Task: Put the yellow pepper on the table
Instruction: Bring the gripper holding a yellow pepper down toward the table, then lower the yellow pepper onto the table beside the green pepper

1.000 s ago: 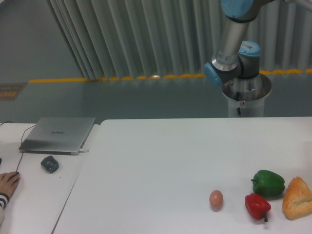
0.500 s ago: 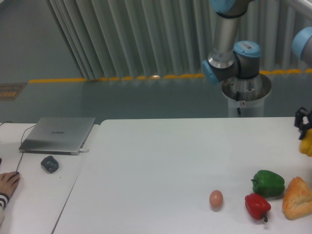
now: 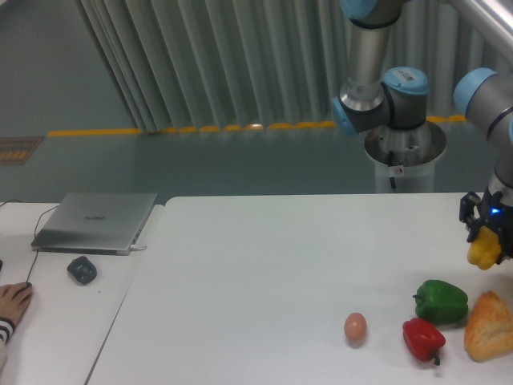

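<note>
The yellow pepper [image 3: 483,250] hangs above the right side of the white table [image 3: 264,273], held between the black fingers of my gripper [image 3: 486,241]. The gripper is shut on it, and its body covers the pepper's top. The pepper sits a little above and to the right of the green pepper [image 3: 441,301].
On the table's front right lie a red pepper [image 3: 422,338], a piece of bread [image 3: 489,325] and a brown egg [image 3: 355,326]. A smaller desk to the left carries a laptop [image 3: 96,220], a mouse [image 3: 82,269] and a person's hand [image 3: 12,305].
The arm has swung in from the right edge. The gripper with the yellow pepper came into view and moved left over the table.
</note>
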Tool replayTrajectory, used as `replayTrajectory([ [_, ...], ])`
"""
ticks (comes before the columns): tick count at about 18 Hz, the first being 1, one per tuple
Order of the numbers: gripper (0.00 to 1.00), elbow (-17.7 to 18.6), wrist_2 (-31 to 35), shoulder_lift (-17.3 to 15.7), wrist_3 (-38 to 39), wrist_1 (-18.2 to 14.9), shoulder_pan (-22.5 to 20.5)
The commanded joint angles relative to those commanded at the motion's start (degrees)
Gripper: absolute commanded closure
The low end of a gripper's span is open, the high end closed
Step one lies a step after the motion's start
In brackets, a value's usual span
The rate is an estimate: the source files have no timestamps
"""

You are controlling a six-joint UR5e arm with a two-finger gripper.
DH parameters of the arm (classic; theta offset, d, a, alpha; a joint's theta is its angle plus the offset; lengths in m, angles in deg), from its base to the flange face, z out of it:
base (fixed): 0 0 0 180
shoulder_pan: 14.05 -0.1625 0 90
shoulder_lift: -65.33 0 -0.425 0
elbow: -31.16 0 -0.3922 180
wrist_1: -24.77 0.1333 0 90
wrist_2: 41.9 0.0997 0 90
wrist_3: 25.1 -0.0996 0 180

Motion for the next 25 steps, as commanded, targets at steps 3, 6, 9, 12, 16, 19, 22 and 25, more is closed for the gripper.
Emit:
replayTrajectory([
  [3,0.55,1.5,0.0,0.2,-0.1,0.4,0.0],
  [6,0.50,1.9,0.0,0.4,0.0,0.4,0.0],
  [9,0.48,2.0,0.0,0.5,0.0,0.4,0.1],
  [12,0.46,2.0,0.0,0.7,0.0,0.4,0.1],
  [16,0.40,2.7,0.0,0.8,0.0,0.6,0.1],
  [19,0.38,3.2,0.0,1.0,0.0,0.7,0.1],
  [22,0.32,3.3,0.0,1.0,0.0,0.7,0.1],
  [25,0.32,3.3,0.1,1.0,0.0,0.6,0.2],
])
